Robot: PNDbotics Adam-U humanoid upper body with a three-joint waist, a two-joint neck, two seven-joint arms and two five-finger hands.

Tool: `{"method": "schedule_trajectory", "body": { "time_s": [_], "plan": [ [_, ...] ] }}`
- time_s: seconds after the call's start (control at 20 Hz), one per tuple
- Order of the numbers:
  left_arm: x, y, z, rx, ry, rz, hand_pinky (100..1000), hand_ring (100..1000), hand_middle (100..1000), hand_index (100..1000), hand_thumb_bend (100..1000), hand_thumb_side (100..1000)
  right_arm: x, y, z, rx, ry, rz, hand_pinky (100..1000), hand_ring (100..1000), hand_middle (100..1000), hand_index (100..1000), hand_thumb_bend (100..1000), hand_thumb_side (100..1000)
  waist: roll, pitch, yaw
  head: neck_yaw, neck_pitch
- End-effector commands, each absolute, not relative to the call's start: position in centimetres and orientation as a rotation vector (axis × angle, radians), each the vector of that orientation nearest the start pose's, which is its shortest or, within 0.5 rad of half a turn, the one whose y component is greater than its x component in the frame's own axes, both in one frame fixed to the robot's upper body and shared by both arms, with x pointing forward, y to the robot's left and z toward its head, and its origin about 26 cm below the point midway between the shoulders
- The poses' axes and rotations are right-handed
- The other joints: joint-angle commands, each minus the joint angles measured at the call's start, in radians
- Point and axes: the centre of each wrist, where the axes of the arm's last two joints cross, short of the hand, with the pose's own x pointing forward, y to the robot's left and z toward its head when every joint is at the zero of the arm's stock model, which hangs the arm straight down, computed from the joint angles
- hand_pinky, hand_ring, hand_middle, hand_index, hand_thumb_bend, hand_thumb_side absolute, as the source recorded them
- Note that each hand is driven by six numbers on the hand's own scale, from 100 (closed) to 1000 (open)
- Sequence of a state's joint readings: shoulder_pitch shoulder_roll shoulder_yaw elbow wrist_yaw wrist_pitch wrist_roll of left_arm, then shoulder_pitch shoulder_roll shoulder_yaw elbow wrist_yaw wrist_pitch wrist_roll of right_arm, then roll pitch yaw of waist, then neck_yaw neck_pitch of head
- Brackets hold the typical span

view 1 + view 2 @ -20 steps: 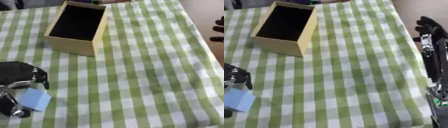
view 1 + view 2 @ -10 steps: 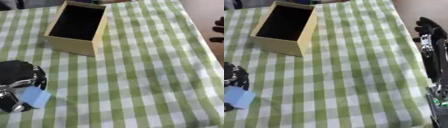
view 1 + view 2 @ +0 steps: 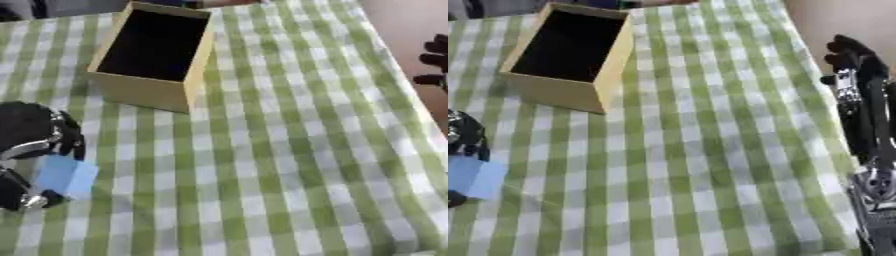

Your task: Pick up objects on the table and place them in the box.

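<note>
A table (image 3: 289, 150) draped in green-and-white checked cloth carries an open tan cardboard box (image 3: 157, 57) with a dark interior at far left. At the near left edge the robot's black left hand (image 3: 35, 150) has its fingers pinching a flat light-blue square object (image 3: 66, 176). The right hand (image 3: 852, 75) rests beyond the right edge, fingers relaxed and raised.

left hand (image 3: 31, 150) lifted slightly with blue object (image 3: 66, 176), nearer box (image 3: 156, 57)
</note>
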State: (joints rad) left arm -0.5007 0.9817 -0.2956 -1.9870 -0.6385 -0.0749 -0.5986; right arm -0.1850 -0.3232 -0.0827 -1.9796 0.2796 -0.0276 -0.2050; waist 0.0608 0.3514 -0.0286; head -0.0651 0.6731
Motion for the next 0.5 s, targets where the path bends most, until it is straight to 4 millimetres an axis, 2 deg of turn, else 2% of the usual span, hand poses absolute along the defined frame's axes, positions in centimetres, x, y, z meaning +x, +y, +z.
{"method": "schedule_trajectory", "body": {
  "time_s": [0.05, 0.3, 0.5],
  "plan": [
    [29.5, 27.7, 30.1, -1.456, 1.946, 2.636, 400, 436, 438, 500, 246, 100, 28.7, -29.5, 17.9, -0.692, -2.233, 0.261, 678, 819, 798, 893, 100, 1000, 0.002, -0.024, 0.002, 0.0, -0.001],
    [29.3, 26.1, 33.8, -1.485, 2.005, 2.491, 392, 434, 427, 488, 227, 100, 28.6, -29.5, 17.9, -0.694, -2.229, 0.266, 678, 819, 798, 893, 100, 1000, 0.01, -0.029, -0.004, 0.008, 0.004],
    [29.7, 24.9, 35.9, -1.476, 2.071, 2.436, 390, 433, 425, 484, 226, 100, 28.6, -29.6, 17.8, -0.696, -2.224, 0.27, 678, 820, 797, 894, 100, 1000, 0.016, -0.031, -0.009, 0.011, 0.003]
  ]
}}
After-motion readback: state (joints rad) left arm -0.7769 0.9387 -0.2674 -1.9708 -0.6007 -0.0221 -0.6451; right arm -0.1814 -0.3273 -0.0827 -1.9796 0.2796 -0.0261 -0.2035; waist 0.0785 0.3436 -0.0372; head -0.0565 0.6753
